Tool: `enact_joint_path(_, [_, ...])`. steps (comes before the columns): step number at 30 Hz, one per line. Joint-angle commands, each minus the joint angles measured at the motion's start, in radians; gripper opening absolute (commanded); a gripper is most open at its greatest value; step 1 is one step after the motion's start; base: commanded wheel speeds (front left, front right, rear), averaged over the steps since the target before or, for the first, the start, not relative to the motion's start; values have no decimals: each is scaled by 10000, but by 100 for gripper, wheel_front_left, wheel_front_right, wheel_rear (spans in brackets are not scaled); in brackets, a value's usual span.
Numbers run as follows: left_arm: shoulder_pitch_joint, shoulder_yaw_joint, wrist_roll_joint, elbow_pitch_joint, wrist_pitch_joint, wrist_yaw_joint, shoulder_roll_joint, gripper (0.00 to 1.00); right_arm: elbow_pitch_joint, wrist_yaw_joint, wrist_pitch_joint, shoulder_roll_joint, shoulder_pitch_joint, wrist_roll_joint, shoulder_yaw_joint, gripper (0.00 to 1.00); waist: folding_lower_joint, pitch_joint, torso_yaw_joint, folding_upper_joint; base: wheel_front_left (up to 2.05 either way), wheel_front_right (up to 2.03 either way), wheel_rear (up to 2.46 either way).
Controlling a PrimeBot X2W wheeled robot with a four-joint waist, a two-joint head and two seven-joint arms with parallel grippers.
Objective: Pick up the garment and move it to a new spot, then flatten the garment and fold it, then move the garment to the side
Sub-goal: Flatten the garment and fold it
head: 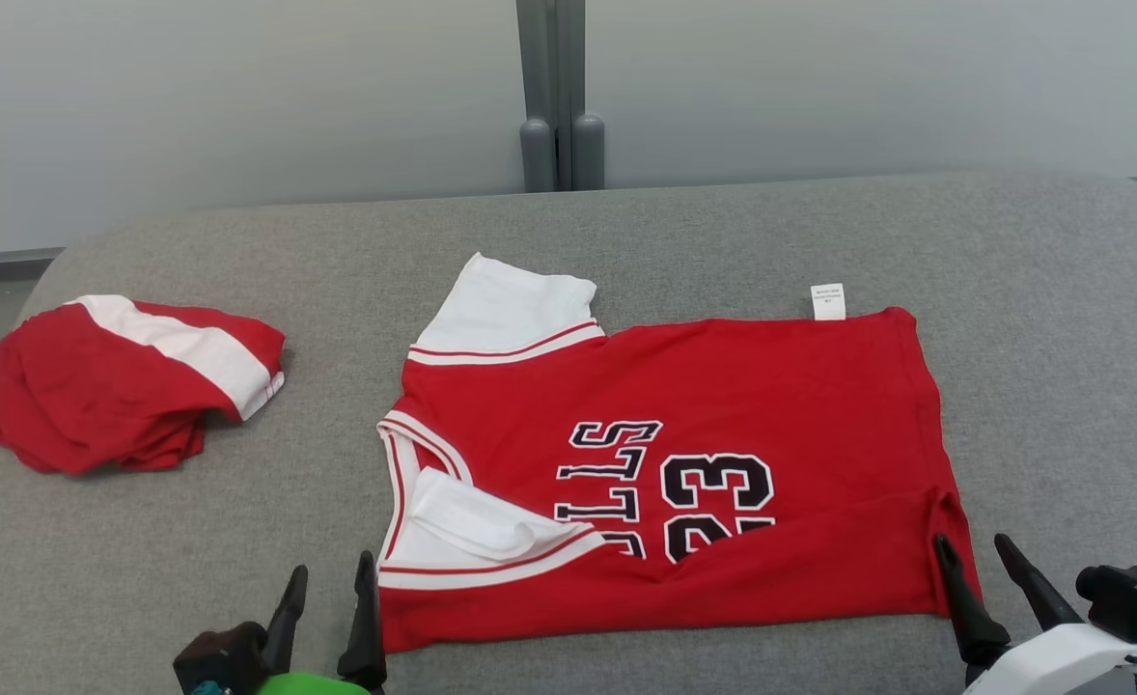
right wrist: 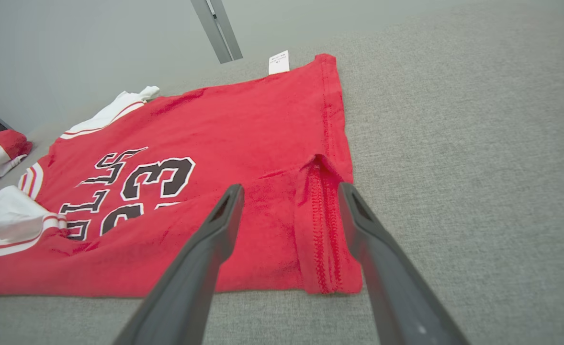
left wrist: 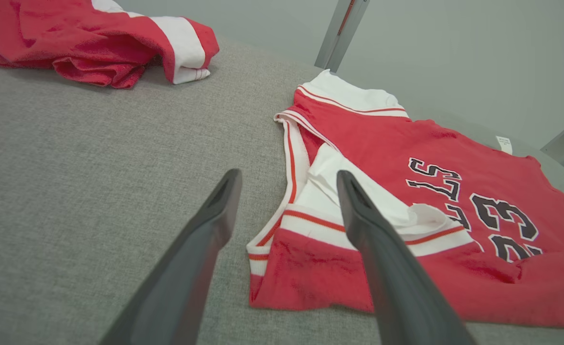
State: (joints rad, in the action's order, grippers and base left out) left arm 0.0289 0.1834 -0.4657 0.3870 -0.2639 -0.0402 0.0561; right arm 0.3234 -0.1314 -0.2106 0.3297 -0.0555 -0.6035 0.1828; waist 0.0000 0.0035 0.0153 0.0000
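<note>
Grey woven fabric covers the table [head: 1061, 290] in front of you, with a pale wall [head: 240, 87] behind it.

Your left pincer [head: 332, 565] is spread wide and holds nothing. It sits low at the near left corner of the shirt [head: 723, 386]. In its wrist view, one finger lies over bare table and the other over the near sleeve [head: 472, 521]. You cannot tell whether either one touches.

Your right pincer [head: 969, 541] is also spread and empty, at the shirt's near right corner. Its fingers stand either side of the doubled hem there.

Between the pincers, the red shirt lies in the middle of the table, collar to your left and hem to your right. Its near edge is folded over onto the front, covering part of the black lettering and the number 23. The white near sleeve is folded inward and lies in view on top of the shirt. The far sleeve [head: 511, 309], white with red trim, sticks out flat at the far left. A small white tag [head: 828, 300] pokes out from the far edge, close to the hem.

Well apart to your left, near the table's edge, a second red and white garment sits in a crumpled pile [head: 115, 386]. A grey post [head: 554, 97] runs up the wall behind the middle of the table's far edge.
</note>
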Motion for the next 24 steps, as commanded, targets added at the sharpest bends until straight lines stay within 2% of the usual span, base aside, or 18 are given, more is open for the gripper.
enact_joint_path(1, [-138, -171, 174, -153, -6, 34, 32, 100, -167, 13, -110, -38, -22, 210, -103, 100, 0, -50, -19, 0, 0, 0, 0])
enact_joint_path(7, [-489, -713, 591, -810, -6, 61, -4, 100, -817, 13, -326, -338, 223, 858, -480, 100, 0, -148, -87, 0, 0, 0, 0])
enact_joint_path(13, [-941, -983, 1446, -1282, -6, -35, 131, 100, -1562, 13, -493, -567, 406, 1480, -856, 100, 0, -174, -128, 0, 0, 0, 0])
enact_joint_path(24, [-1310, -1104, 2214, -1269, -6, -364, 248, 100, -2494, 13, -552, -1134, 170, 2102, -1307, 100, 0, -84, -179, 0, 0, 0, 0])
